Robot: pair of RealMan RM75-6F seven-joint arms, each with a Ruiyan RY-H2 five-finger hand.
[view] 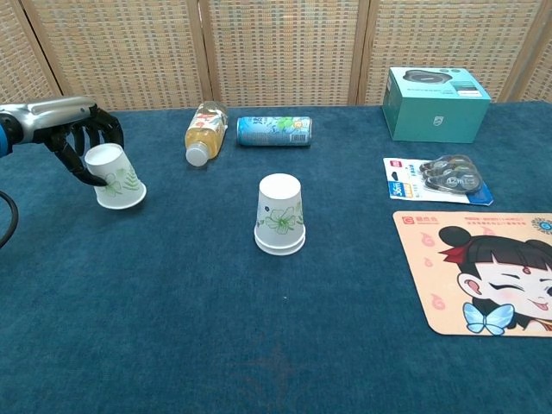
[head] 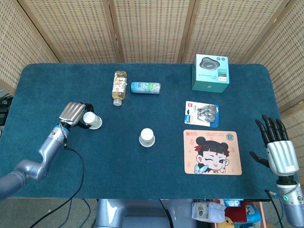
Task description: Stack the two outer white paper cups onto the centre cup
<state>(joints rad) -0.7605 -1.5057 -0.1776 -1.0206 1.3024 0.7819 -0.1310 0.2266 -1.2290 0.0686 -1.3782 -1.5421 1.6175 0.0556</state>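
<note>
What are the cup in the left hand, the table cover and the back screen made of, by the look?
Cup in the left hand: likely thin paper, matte white with a printed green leaf and a rolled rim.
Table cover: seemingly short-pile carpet or felt, dark blue, dull and slightly mottled.
Screen: looks like woven rattan or cane panels in light wooden frames; a printed imitation cannot be ruled out.

My bench (head: pixel 142 175) has a dark blue cloth on it. Near the back lies a bottle (head: pixel 119 87) of yellow drink, on its side. Just beside it lies a small blue-green can (head: pixel 145 87), also on its side. Over at the back right stands a teal box (head: pixel 211 72). In front of the box lies a flat packet (head: pixel 202 113) with shiny things inside. In front of that packet lies a mat (head: pixel 212 152) with a winking cartoon girl on it. Woven screens (head: pixel 152 28) stand behind the bench.
</note>
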